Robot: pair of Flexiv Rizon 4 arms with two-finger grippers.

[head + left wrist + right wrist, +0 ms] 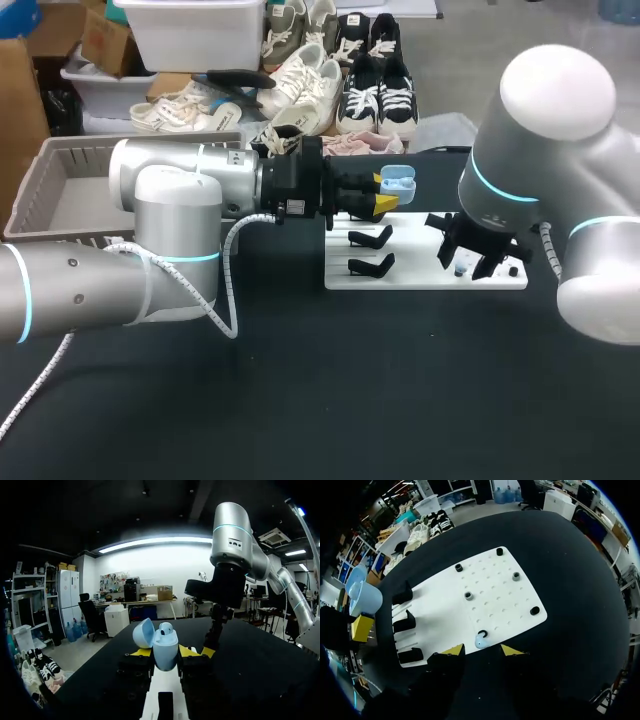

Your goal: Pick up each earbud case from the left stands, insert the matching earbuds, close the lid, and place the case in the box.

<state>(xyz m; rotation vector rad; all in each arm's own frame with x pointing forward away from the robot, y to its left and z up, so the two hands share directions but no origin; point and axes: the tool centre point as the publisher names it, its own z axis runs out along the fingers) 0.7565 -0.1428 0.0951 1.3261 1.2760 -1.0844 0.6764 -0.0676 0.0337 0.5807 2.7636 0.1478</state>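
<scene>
Clamps the open pale-blue plastic earbud case (165,650) in the left hand (384,197) above the white pegged board (490,595) by the far edge of the table (300,400). Holds the right hand (483,651) spread over a small blue earbud (481,641).

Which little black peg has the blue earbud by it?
The peg nearest the right gripper, just ahead of its yellow tips; the light blue earbud sits against it. The other pegs show nothing blue.

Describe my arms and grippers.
The left arm and right arm are rounded silver-grey tubes with cyan light rings at joints. A white cable runs along the left one. The left gripper and right gripper are black with yellow tips.
</scene>
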